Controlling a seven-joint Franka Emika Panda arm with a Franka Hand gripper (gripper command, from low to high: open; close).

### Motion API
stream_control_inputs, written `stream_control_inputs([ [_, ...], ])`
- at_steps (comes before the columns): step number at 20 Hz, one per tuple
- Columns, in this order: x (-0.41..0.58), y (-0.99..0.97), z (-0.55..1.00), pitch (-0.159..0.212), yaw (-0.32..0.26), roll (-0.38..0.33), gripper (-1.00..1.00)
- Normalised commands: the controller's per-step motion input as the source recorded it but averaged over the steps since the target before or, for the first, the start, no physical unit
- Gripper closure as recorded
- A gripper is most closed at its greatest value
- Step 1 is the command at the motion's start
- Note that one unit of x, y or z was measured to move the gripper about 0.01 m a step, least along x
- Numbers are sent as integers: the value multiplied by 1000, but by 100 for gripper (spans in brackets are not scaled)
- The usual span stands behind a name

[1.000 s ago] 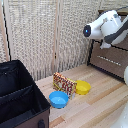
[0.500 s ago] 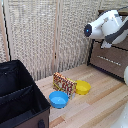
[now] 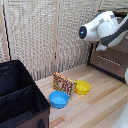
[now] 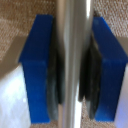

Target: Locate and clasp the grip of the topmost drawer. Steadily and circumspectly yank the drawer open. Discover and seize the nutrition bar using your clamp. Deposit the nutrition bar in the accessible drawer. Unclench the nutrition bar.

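In the wrist view we see our clamp (image 4: pixel 73 65) closed around the silver bar (image 4: pixel 74 60) of the topmost drawer (image 4: pixel 20 17). One blue-tipped finger (image 4: pixel 37 65) stands on each side of the bar, with the dark inner pads pressed against the metal and no gap visible. Grey-brown drawer front fills the corners behind the fingers.

In the exterior view the white arm (image 3: pixel 102 29) reaches to the exterior view's right, where the dark brown cabinet (image 3: pixel 111 57) stands at the frame edge. The clamp itself is hidden there behind the arm's bulk, so that view does not show the grasp. A lower drawer front with a pale handle shows beneath the arm.

The nutrition bar (image 3: pixel 64 84) stands on edge on the light wooden floor (image 3: pixel 100 102), in the middle of the scene and well apart from the cabinet. A yellow bowl (image 3: pixel 82 87) sits just beside it on the exterior view's right, and a blue bowl (image 3: pixel 59 99) lies nearer the camera, close to its lower edge.

A black bin (image 3: pixel 20 95) fills the near left. Bare boards lie open between the bowls and the cabinet. A woven screen (image 3: pixel 45 35) closes the far side.
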Motion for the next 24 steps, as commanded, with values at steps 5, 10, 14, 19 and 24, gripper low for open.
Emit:
stream_control_inputs([
  [5, 10, 920, 6, 0, 0, 26, 100],
  [10, 87, 274, 5, 2, 11, -18, -100],
  [14, 105, 36, 0, 7, 0, 0, -100],
  [19, 85, 203, 0, 57, 56, 50, -100],
  [24, 24, 523, -42, 0, 84, -14, -100],
])
